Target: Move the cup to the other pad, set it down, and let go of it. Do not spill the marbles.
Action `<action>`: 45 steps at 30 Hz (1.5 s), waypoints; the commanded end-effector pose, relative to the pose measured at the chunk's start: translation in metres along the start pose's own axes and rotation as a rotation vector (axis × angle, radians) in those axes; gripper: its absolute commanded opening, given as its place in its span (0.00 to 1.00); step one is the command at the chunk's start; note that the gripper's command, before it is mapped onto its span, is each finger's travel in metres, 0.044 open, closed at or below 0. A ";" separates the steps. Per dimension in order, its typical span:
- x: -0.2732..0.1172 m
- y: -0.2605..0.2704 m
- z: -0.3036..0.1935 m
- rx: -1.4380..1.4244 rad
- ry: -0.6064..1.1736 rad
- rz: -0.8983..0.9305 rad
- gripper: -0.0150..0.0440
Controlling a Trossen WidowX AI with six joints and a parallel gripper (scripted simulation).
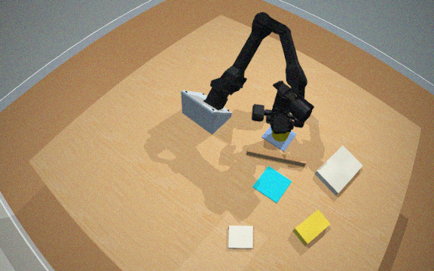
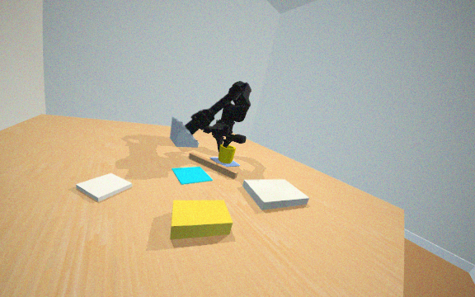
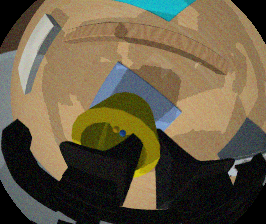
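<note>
Cup (image 1: 280, 136) (image 2: 227, 154) (image 3: 115, 112) — its wall pinched between the jaws (image 1: 282, 132) (image 2: 223, 148) — above the blue pad (image 1: 283, 146) (image 2: 233, 164) (image 3: 109, 82).

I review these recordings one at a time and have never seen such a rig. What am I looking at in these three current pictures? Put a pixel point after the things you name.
One black jointed arm, shown from above, from across the table, and by a camera near its pincer (image 1: 282, 132) (image 2: 223, 146) (image 3: 149, 142). The pincer grips the wall of a yellow cup (image 1: 280, 136) (image 2: 227, 154) (image 3: 115, 116) with marbles inside, at the blue pad (image 1: 285, 146) (image 2: 234, 164) (image 3: 170, 120). A low wooden bar lies between that and the cyan pad (image 1: 272, 184) (image 2: 191, 175) (image 3: 166, 7). Two white slabs and a yellow block lie farther off.
</note>
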State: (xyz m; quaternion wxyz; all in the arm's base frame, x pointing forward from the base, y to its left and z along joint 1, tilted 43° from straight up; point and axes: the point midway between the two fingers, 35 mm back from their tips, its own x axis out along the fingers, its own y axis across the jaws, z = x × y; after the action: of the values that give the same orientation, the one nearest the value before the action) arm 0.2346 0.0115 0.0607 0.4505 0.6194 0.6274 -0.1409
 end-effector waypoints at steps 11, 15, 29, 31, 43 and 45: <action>-0.035 0.000 0.002 0.002 0.001 -0.001 0.25; -0.047 -0.001 0.001 0.004 0.004 -0.001 0.25; -0.045 -0.002 0.001 0.012 0.009 0.003 0.25; -0.045 -0.002 0.001 0.012 0.009 0.003 0.25; -0.045 -0.003 0.014 0.008 0.006 0.001 0.25; -0.046 -0.003 0.018 0.008 0.005 0.001 0.25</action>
State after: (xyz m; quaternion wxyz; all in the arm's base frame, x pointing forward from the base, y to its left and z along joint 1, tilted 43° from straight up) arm 0.2283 -0.0269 0.0863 0.4433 0.6247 0.6273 -0.1407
